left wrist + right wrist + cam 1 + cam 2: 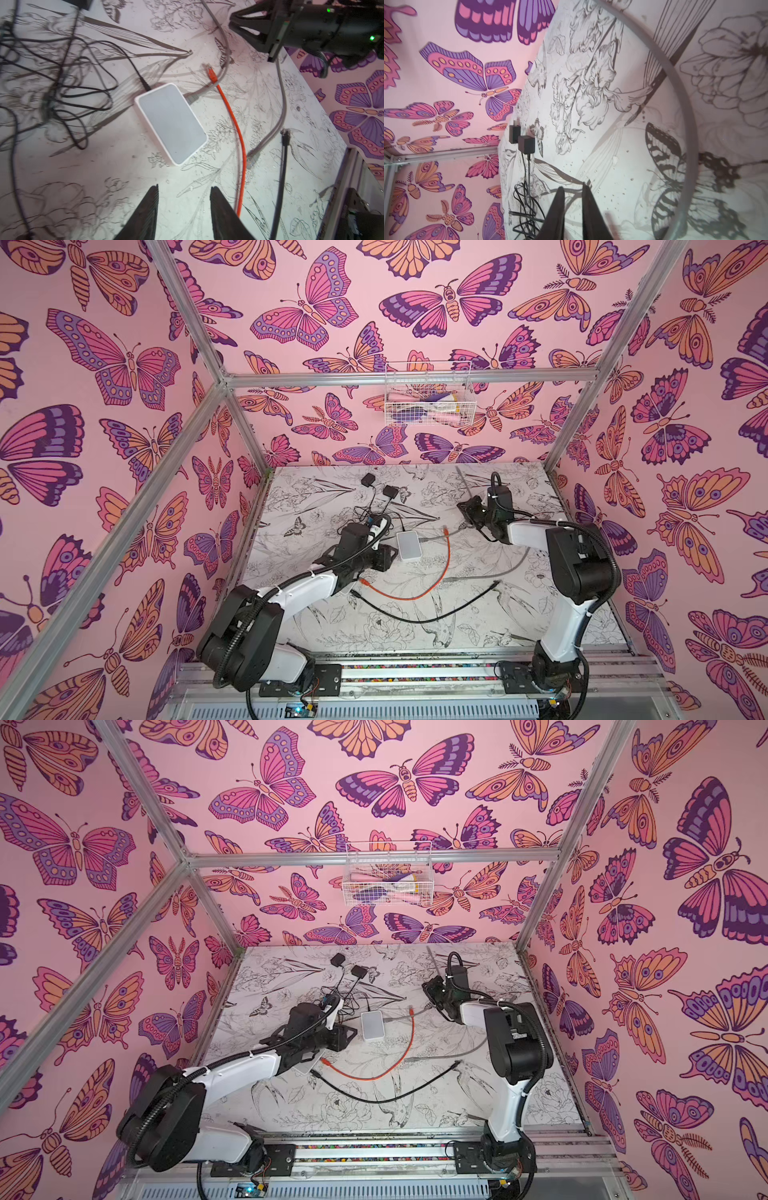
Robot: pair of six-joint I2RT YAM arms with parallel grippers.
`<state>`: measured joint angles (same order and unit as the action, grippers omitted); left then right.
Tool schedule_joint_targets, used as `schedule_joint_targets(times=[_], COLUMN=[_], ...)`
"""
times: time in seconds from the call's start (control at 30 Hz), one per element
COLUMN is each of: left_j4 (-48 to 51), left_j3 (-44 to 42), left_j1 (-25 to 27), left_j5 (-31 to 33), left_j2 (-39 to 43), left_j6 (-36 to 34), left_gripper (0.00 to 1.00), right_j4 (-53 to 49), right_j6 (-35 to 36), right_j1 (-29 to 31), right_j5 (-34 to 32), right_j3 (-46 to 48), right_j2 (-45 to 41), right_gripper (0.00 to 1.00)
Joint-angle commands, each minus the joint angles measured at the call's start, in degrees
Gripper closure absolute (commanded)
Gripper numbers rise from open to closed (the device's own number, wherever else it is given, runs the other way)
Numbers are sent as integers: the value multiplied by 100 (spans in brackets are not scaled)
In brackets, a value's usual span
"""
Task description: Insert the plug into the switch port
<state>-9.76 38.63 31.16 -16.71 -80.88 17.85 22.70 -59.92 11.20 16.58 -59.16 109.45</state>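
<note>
**Left gripper (184, 189) spread beside the switch; gray plug in its right side**

The left gripper's fingers (152, 199) stand well apart with nothing between them. The right gripper (573, 189) shows only a narrow gap, also with nothing in it.

The table (519, 614) has a white sheet printed with black-line flowers and birds. The walls (374, 323) are pink with butterflies, edged by a metal frame (411, 379). A wire basket (428, 398) hangs on the far wall. Two black adapters (368, 480) lie at the far side, their thin leads tangled left of the switch.

The switch (409, 545) lies flat mid-table with its long axis running near to far. The gray plug (192, 98) lies left to right and points left. Its tip is hidden inside the switch's right side, near the far end. The gray cable (225, 47) leads away to the far right. An orange cable (448, 560) lies just right of the switch, its far plug pointing far. A black cable (415, 616) curves across the near side.

The left arm reaches low from the near left. Its gripper points right, just beside the switch's near-left corner. The right arm rises from the near right with a high elbow. Its gripper is turned left and sits right of the switch, apart from it.
</note>
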Motion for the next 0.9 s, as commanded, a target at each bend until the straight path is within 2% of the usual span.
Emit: schedule_joint_targets(times=[0.0,0.07,0.13,0.37,0.7,0.87], left_j4=[267,273,282,265,197,108], left_j3=[74,176,372,913,1019,1076], left_j1=[421,589,837,1417,1863,1937], left_j5=[148,114,61,-88,-164,-321], left_j2=[-26,-173,-461,-1428,-2004,-2210], left_j6=[-297,-258,-264,-27,181,270], left_gripper=[55,55,54,54,53,53], right_j4=[-232,-283,-248,150,450,642], right_j6=[190,192,209,-91,-455,-647], right_j1=[94,100,124,165,246,294], right_j5=[-148,-303,-348,-142,-146,-41], right_j3=[336,619,833,1036,821,538], right_j2=[-291,-521,-658,-317,254,608], right_gripper=[63,52,50,48,46,54])
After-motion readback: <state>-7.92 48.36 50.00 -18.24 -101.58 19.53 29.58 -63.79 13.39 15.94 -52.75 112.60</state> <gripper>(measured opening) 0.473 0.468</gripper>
